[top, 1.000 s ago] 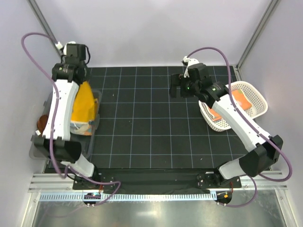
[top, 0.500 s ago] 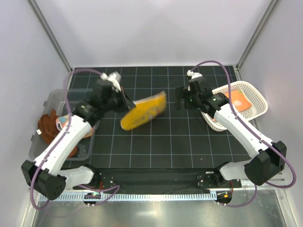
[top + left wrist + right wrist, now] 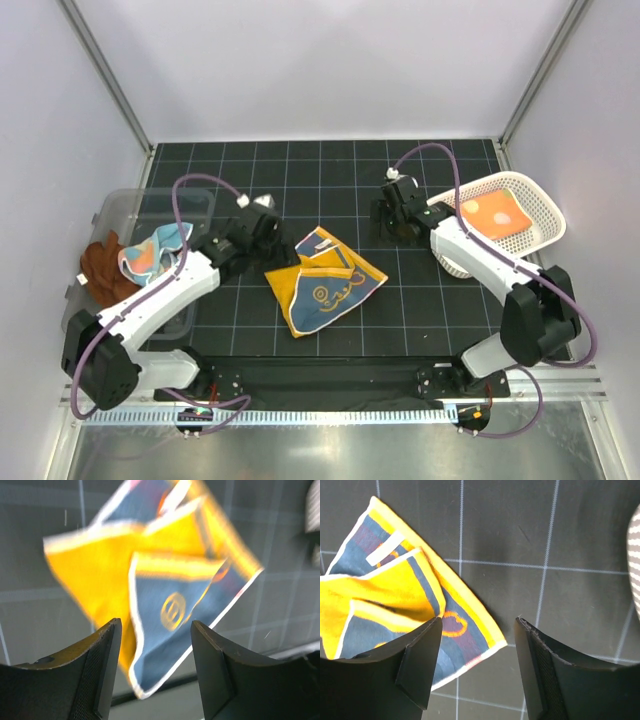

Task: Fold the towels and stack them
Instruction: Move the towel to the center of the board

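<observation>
Black grid mat (image 3: 330, 180) w/ yellow-blue towel (image 3: 325, 283) mid, basket (image 3: 549, 206) R, bin (image 3: 150, 199) L.

Top view: bright, even overhead light, soft faint shadows on bench (image 3: 400, 310), mild glare off metal rail (image 3: 320, 450) at bottom edge. Left wrist: heavy motion blur, towel (image 3: 165, 580) smeared, grid lines fuzzy. Right wrist: sharp, evenly lit.

In the left wrist view the yellow-and-blue towel (image 3: 100, 575) is blurred, its round emblem unreadable, and its lower corner shows between the left claw's fingers. In the right wrist view that towel runs off the left edge and behind the right claw (image 3: 479, 622). To the towel's right only a sliver of the white basket (image 3: 635, 555) shows.
</observation>
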Robot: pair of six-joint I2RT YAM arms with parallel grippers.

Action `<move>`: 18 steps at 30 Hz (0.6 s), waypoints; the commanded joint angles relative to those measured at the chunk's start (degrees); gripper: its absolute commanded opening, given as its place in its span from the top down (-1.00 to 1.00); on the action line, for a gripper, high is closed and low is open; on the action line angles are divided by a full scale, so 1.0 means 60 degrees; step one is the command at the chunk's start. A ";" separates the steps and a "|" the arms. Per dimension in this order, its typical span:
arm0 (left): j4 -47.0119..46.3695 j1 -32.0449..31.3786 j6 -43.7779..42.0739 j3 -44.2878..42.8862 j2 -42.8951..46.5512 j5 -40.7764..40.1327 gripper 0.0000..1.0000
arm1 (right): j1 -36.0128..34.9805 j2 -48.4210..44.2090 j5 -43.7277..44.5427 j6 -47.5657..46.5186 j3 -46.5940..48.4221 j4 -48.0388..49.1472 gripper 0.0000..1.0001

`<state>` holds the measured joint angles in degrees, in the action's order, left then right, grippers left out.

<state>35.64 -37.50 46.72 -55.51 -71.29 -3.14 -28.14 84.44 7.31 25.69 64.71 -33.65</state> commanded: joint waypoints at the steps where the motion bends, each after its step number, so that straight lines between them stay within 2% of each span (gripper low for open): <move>1: 0.0227 0.0024 -0.0652 -0.1396 -0.0700 -0.1411 -0.22 | -0.0041 0.0192 -0.0584 0.0349 -0.0339 0.1152 -0.31; 3: 0.0184 0.0024 -0.0798 -0.1981 -0.1401 -0.1294 -0.22 | -0.0041 0.0850 -0.0837 0.0070 -0.0195 0.1420 -0.19; 6: -0.0532 0.0038 -0.1366 -0.2596 -0.2077 -0.1192 -0.23 | -0.0027 0.1613 -0.0443 0.0214 0.0568 0.0219 -0.11; 8: -0.1134 0.0097 -0.2099 -0.3095 -0.2955 -0.0870 -0.24 | -0.0041 0.1367 -0.0122 0.0682 0.0145 0.0115 -0.11; 13: -0.0740 0.0185 -0.4761 -0.5174 -0.5369 -0.0416 -0.23 | -0.0041 -0.0081 -0.0266 0.1708 -0.1259 0.0173 -0.11; 15: -0.0652 0.0258 -0.5163 -0.5397 -0.5841 -0.0574 -0.22 | -0.0041 -0.0406 -0.0310 0.2235 -0.1744 0.0436 -0.11; 18: -0.0842 0.0724 -0.5662 -0.5587 -0.6560 0.0285 -0.22 | -0.0041 -0.0962 -0.0558 0.2923 -0.2899 0.1065 -0.11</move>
<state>31.51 -35.81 20.25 -86.94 -109.01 -5.26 -28.14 81.25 4.71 36.95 51.40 -30.76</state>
